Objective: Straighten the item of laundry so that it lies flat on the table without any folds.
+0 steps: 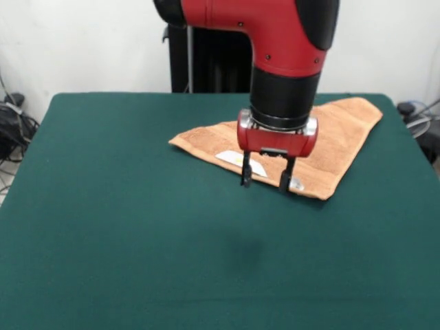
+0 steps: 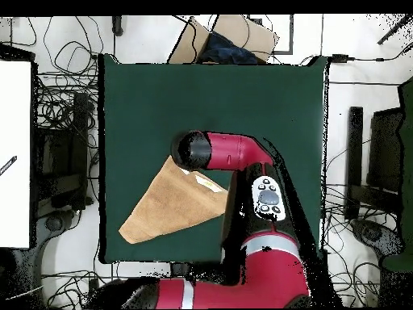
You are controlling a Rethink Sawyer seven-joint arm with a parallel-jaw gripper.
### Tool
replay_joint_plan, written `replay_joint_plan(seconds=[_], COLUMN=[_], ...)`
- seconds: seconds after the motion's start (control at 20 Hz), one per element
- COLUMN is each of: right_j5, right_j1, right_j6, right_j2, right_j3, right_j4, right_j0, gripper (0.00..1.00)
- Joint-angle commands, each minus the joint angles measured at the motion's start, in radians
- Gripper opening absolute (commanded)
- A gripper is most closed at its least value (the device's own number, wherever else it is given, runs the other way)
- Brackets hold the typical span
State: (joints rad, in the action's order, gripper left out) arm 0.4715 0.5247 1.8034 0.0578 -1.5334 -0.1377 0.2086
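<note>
The tan towel [image 1: 344,130] lies on the green table [image 1: 103,206] at its far right, folded over into a rough triangle. Two white tags [image 1: 237,159] show near its front edge. My gripper [image 1: 266,181] hangs straight down over that front edge, by the tags, open and empty. The fingertips do not touch the cloth. In the overhead view the towel [image 2: 173,206] spreads to the table's [image 2: 242,97] lower left edge. The arm's wrist [image 2: 193,149] covers the towel's upper corner and hides the gripper.
The arm [image 2: 242,153] and its black pedestal [image 1: 206,62] stand at the far side. Cables [image 1: 14,124] lie off the table's sides. A cardboard box [image 2: 234,36] with dark cloth sits beyond the table's top edge in the overhead view.
</note>
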Motion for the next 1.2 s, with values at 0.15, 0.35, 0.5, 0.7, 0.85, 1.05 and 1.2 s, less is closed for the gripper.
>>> replay_joint_plan(seconds=[0.15,0.35,0.5,0.7,0.85,1.05,1.2], right_j5=[-0.077,-0.094,-0.090,-0.095,-0.099,-0.128,-0.147], right_j1=[0.043,0.065,0.077,0.062,0.068,0.023,0.013], right_j6=[0.114,0.150,0.179,0.167,0.179,0.166,0.163], right_j2=[0.045,0.028,0.009,0.020,0.017,0.043,0.054], right_j3=[-0.124,-0.160,-0.181,-0.182,-0.197,-0.184,-0.196], right_j4=[-0.027,-0.012,0.004,0.010,0.017,0.020,0.022], right_j0=[-0.053,-0.073,-0.090,-0.084,-0.092,-0.076,-0.067], gripper=[1.00,1.00,1.00,1.00,1.00,1.00,1.00])
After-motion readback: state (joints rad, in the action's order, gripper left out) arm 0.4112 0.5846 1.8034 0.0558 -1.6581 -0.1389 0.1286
